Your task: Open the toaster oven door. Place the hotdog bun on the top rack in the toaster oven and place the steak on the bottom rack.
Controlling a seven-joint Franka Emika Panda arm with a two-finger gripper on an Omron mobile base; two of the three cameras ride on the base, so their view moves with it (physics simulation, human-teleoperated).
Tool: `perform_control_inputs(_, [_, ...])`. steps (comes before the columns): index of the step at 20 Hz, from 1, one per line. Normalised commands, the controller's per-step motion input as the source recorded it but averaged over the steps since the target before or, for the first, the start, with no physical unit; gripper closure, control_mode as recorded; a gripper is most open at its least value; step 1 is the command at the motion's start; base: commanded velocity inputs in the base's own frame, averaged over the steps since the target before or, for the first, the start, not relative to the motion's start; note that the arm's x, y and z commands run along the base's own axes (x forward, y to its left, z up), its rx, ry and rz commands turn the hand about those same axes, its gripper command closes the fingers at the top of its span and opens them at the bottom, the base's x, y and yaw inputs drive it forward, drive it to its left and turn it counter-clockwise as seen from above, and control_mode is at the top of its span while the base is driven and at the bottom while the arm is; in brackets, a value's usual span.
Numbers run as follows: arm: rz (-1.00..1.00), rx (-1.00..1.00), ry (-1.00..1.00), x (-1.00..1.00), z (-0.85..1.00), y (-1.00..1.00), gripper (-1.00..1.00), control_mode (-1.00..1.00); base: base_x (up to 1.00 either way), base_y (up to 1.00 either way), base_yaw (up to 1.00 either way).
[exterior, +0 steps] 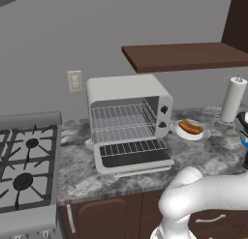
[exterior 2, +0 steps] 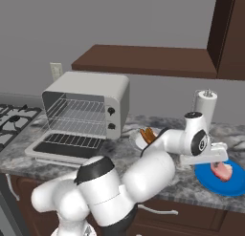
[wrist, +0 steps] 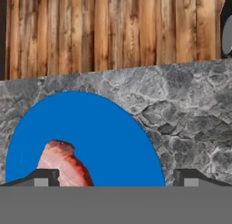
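The toaster oven [exterior: 127, 89] stands on the counter with its door [exterior: 133, 159] folded down flat, and both wire racks inside are bare. The hotdog bun [exterior: 190, 127] lies on a small white plate [exterior: 186, 135] just right of the oven. Further right, the reddish steak [exterior 2: 221, 171] rests on a blue plate [exterior 2: 238, 185]. My gripper [wrist: 115, 177] hangs open just above that blue plate [wrist: 104, 137]. In the hand view the steak [wrist: 63, 166] lies by the left fingertip [wrist: 45, 177], partly inside the gap. The hand [exterior 2: 210, 157] reaches over the plate from the left.
A paper towel roll on a wire holder [exterior: 233, 98] stands behind the blue plate. A dark wooden shelf [exterior: 184, 56] hangs above the counter. The gas stove [exterior: 24, 165] is left of the oven. The counter's front edge runs just below the oven door.
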Motion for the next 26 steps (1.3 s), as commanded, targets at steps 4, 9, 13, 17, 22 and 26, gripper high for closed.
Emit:
perform_control_inputs(4, [0.00,0.00,0.07,0.22,-0.13,-0.32,-1.00,-1.00,0.00,0.00,0.00])
perform_control_inputs(9, [0.00,0.01,0.01,0.12,-0.18,-0.32,-1.00,-1.00,0.00,0.00,0.00])
perform_control_inputs(13, [0.00,0.02,0.00,0.09,-0.18,-0.11,-1.00,-1.00,0.00,0.00,0.00])
perform_control_inputs(17, [0.00,0.02,0.00,0.08,-0.24,-0.04,-1.00,-1.00,0.00,0.00,0.00])
perform_control_inputs(22, [0.00,0.00,0.00,0.09,-0.33,-0.11,-1.00,-1.00,0.00,0.00,0.00])
perform_control_inputs(26, [0.00,0.00,0.00,0.13,-0.16,-0.13,-1.00,-1.00,0.00,0.00,0.00])
